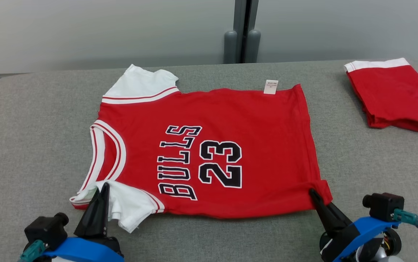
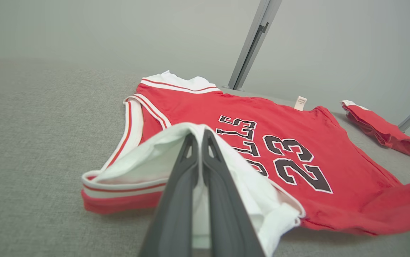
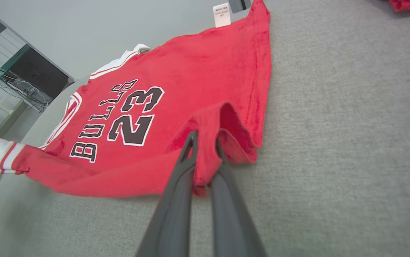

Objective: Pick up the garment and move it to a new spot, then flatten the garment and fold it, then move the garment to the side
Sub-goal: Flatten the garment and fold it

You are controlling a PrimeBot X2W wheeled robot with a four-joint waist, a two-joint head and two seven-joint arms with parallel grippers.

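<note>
Pinching the near white sleeve (image 1: 128, 205), the left hand (image 1: 103, 186) sits at the near-left corner of the jersey (image 1: 238, 116). Its two dark fingers are pressed together on the cloth, and the left wrist view shows white fabric bunched up around the tips. The jersey lies face up in the middle of the grey table (image 1: 27, 127), collar to the left and hem to the right. It is mostly flat, with the lettering and number reading sideways. At the near-right corner the right hand (image 1: 312, 191) is likewise closed on the red hem. The right wrist view shows that corner lifted into a small peak between the fingers.

With both near corners gripped and the body spread out, I judge the flattening to be about done and the fold to be the step in hand. The next move would call for both hands to lift the near edge together, at an even height. They would then carry it over toward the far edge so the halves meet squarely. An uneven pull could skew the fold or drag the whole jersey across the table, and the loose sleeve may need tucking.

Count: one jersey, with two white sleeves and one white label (image 1: 271, 86) at its far hem; two hands; one table; and one other red-and-white folded garment (image 1: 394, 96), well apart at the far right.
</note>
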